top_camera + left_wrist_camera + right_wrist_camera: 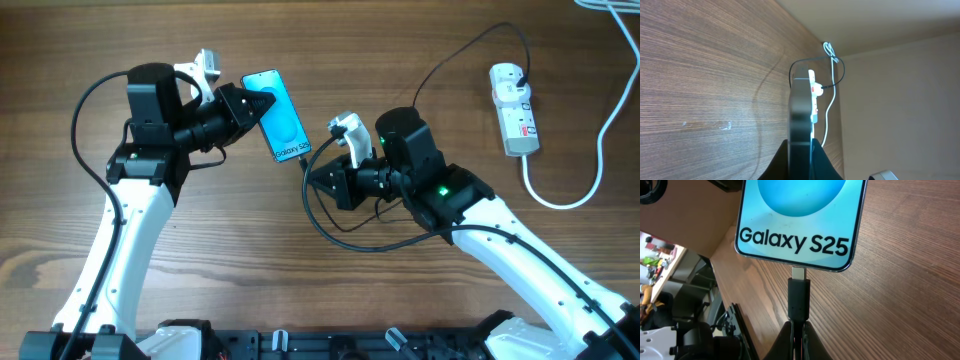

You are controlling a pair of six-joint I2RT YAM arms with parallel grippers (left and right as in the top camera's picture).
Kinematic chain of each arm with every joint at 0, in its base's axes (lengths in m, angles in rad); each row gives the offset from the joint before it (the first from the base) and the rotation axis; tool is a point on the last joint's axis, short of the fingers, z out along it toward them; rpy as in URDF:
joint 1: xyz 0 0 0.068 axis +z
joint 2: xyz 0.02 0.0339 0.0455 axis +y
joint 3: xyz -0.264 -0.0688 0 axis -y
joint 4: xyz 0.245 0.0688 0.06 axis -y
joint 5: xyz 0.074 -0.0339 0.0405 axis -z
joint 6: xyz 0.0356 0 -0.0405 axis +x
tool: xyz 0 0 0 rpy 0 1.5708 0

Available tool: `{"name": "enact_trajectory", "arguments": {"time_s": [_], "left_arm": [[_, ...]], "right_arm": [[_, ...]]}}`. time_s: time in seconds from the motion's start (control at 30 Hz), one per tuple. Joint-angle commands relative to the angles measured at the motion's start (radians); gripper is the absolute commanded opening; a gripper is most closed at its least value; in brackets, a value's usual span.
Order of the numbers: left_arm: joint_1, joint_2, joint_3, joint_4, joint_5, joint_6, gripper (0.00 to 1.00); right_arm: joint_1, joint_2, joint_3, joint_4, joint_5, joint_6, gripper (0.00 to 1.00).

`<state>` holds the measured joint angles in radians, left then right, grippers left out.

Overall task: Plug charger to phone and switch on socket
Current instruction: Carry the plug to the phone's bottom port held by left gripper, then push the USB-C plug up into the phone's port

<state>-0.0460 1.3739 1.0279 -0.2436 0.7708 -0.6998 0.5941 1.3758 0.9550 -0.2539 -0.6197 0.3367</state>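
The phone (279, 117) with a turquoise screen and "Galaxy S25" text is held off the table by my left gripper (248, 104), shut on its upper end. In the left wrist view the phone (801, 120) shows edge-on between the jaws (801, 150). My right gripper (799, 330) is shut on the charger cable just behind its dark connector (799, 297), whose metal tip touches the phone's bottom edge (799, 270). The phone's screen (800, 225) fills the top of the right wrist view. The black cable (325, 225) loops back under the right arm. The white socket (512, 108) lies far right with the white plug in it.
The socket's thick white cord (600, 150) curves along the right edge of the table. The black charger cable (455, 52) runs from the socket across the far middle of the wooden table (300, 290). In the left wrist view the socket (812, 95) shows behind the phone.
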Motion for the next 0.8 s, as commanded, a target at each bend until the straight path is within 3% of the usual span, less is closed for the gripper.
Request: {"name": "enact_trajectory", "arguments": {"time_s": [0.0,0.77], "left_arm": [[-0.005,-0.016,0.012,0.003,0.002,0.016,0.04],[-0.057,-0.016,0.012,-0.001,-0.066,0.016,0.04]], "right_arm": [[0.003,-0.014,0.023,-0.001,-0.009,0.004,0.05],[0.003,-0.014,0.023,-0.054,0.0,-0.03,0.05]]}}
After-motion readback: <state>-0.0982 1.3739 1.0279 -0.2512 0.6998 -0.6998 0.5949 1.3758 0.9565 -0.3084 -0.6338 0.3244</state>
